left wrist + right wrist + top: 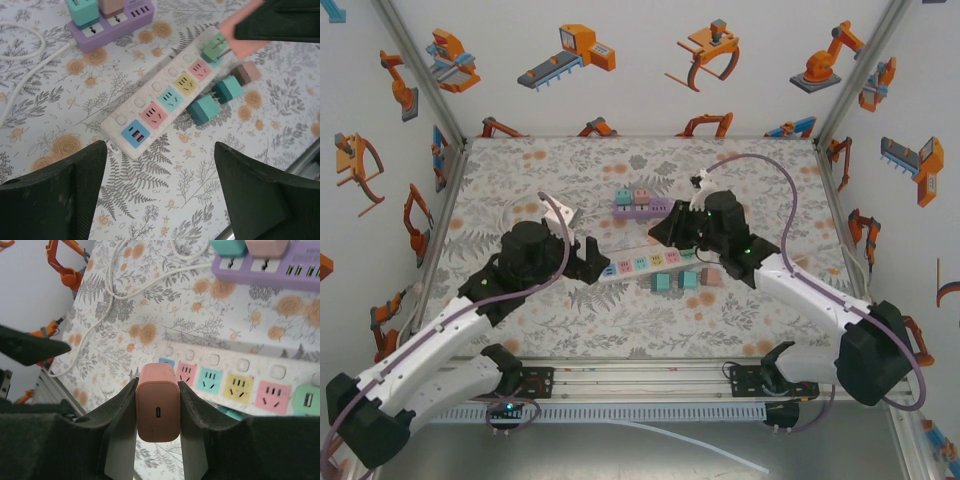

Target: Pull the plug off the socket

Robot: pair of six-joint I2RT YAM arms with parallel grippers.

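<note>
Pink plug (158,412) closest to lens, clamped on its flat sides between the right gripper (158,390) fingers, USB-C port facing camera. It hangs over the white power strip (235,385), above the row of coloured sockets. Left wrist view: prongs (220,47) look bare, well above the green plug in the strip's far end, so I judge the pink plug out. Left gripper (160,165) spread wide, holding nothing, hovering at the blue USB end (135,134); can't tell if it touches.

Doing the step well: pull straight along the prongs, no twisting. The strip looks light and lies loose, so it may lift with the plug unless the left arm presses it down. Squeeze only the flat sides and rise until the prongs clear. Avoid knocking the loose teal plugs (205,109) beside the strip.

Surface: flat floral-print cloth (520,190), grey ferns, orange blooms. Purple strip (640,208) farther back, two plugs in it. White cable (125,275) loops across the cloth. Room: white walls (620,90) with orange robot stickers, aluminium frame posts (420,70) at the corners.
</note>
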